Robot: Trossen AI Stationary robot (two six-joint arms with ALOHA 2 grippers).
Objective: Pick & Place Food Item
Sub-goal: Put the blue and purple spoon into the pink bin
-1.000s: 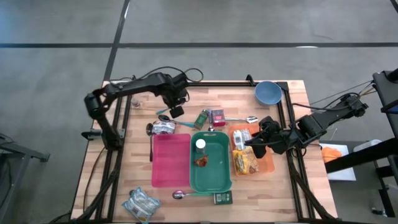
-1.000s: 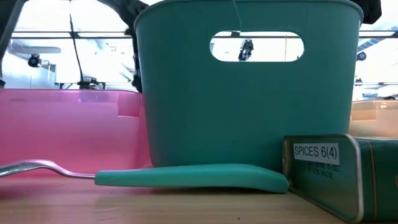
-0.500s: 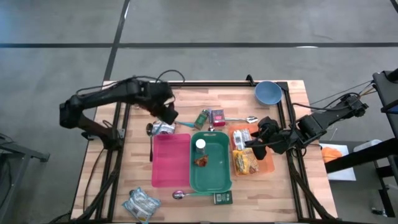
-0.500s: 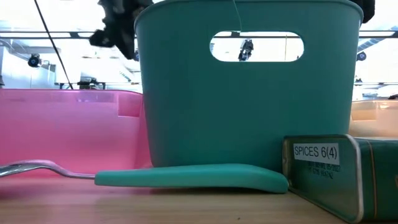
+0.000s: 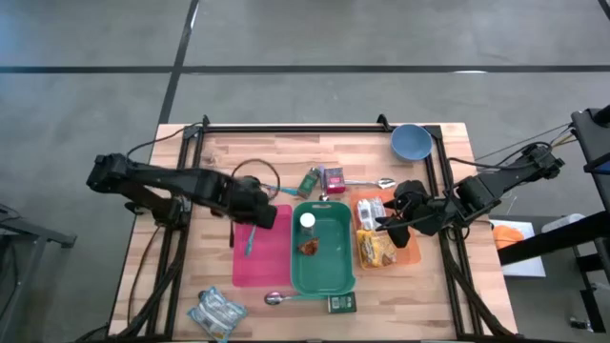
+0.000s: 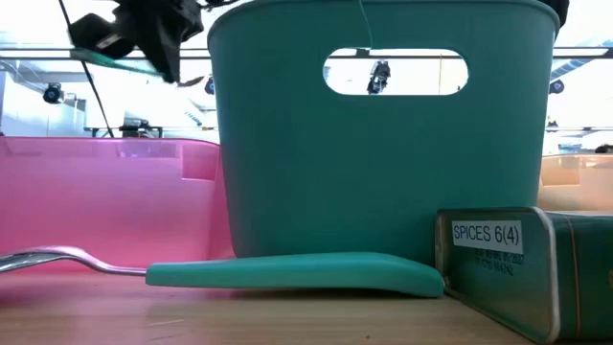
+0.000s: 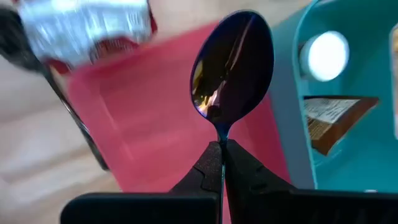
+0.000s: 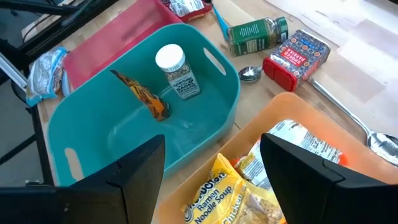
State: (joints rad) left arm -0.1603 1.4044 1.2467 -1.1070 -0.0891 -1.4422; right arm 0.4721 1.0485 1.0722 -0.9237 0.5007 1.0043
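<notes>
My left gripper (image 7: 221,149) clamped on teal-handled spoon (image 7: 231,65), above pink bin (image 5: 262,246). My right gripper (image 8: 211,180) parted, empty, over orange tray (image 8: 273,121).

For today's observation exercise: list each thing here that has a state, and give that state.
left gripper: shut on the spoon, above the pink bin
spoon: held, bowl pointing away from the fingers
right gripper: open, empty, over the orange tray
pink bin: empty
teal bin: holds a spice jar and a packet
spice jar: upright, capped
orange tray: holds noodle packets
</notes>
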